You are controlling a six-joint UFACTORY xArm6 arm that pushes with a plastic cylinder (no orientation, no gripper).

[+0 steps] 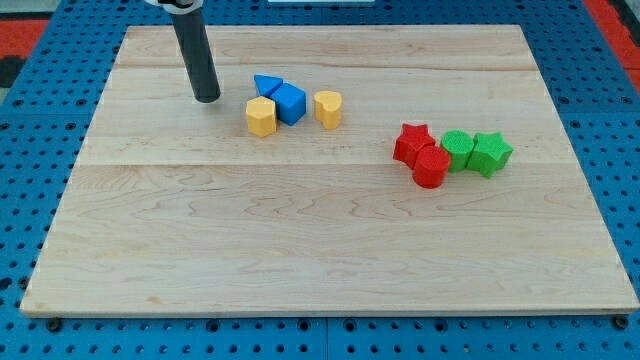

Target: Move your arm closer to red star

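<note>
The red star (411, 142) lies right of the board's middle, touching a red round block (432, 167) just below and to its right. My tip (207, 98) stands near the view's top left, far to the left of the red star. It is just left of a cluster: a blue triangle (266, 84), a blue cube (289, 103), a yellow hexagon-like block (261, 117) and a yellow heart-like block (328, 108).
A green round block (458, 149) and a green star (491, 153) sit directly right of the red pair. The wooden board (300, 250) lies on a blue pegboard surface (620, 120).
</note>
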